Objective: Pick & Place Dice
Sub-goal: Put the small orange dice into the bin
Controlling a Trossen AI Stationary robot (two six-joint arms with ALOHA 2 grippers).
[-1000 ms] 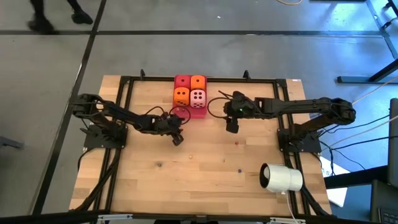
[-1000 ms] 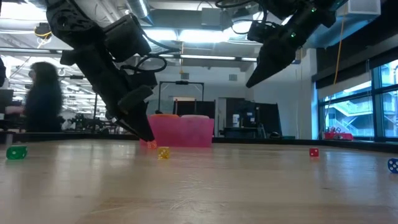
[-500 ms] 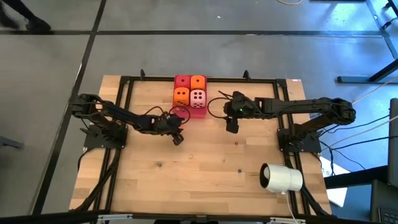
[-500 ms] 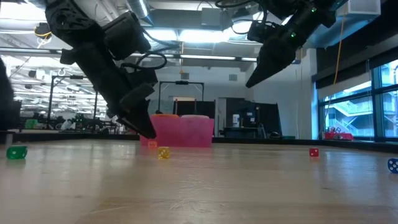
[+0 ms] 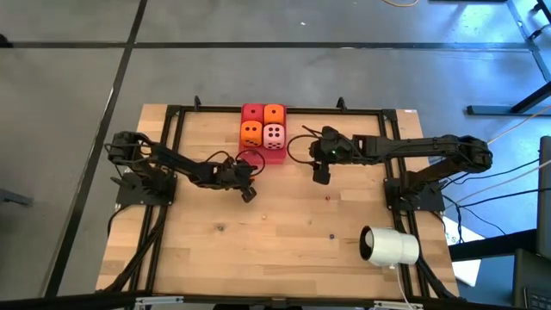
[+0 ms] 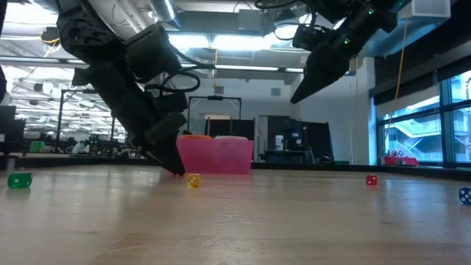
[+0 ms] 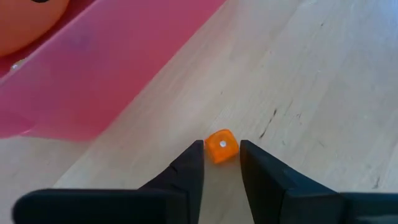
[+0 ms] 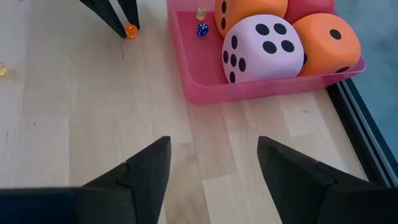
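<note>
Four big soft dice sit in the pink tray (image 5: 274,156) at the table's far middle: red (image 5: 252,112), orange (image 5: 274,113), orange (image 5: 250,133) and pale pink (image 5: 274,133). My left gripper (image 7: 219,150) is low at the table just near of the tray. It is slightly open, with a tiny orange die (image 7: 221,146) on the wood between its fingertips. The right wrist view also shows this die (image 8: 130,30). My right gripper (image 8: 214,155) hangs open above the table to the right of the tray, with nothing between its fingers. My left gripper's fingertips (image 7: 198,152) stand on either side of the tiny orange die, slanting down from the table's left. The die rests on the wood. I cannot tell whether the tips touch it.
Other tiny dice lie on the table: yellow (image 6: 193,181), red (image 6: 372,179), blue (image 6: 465,194), green (image 6: 20,180). A blue one (image 8: 203,29) lies inside the tray. A white cylinder (image 5: 389,246) lies at the near right. A black frame (image 5: 172,116) edges the table.
My left gripper has come down a little toward the table, its tips now around the tiny orange die. A person in the room behind has walked out of view.
</note>
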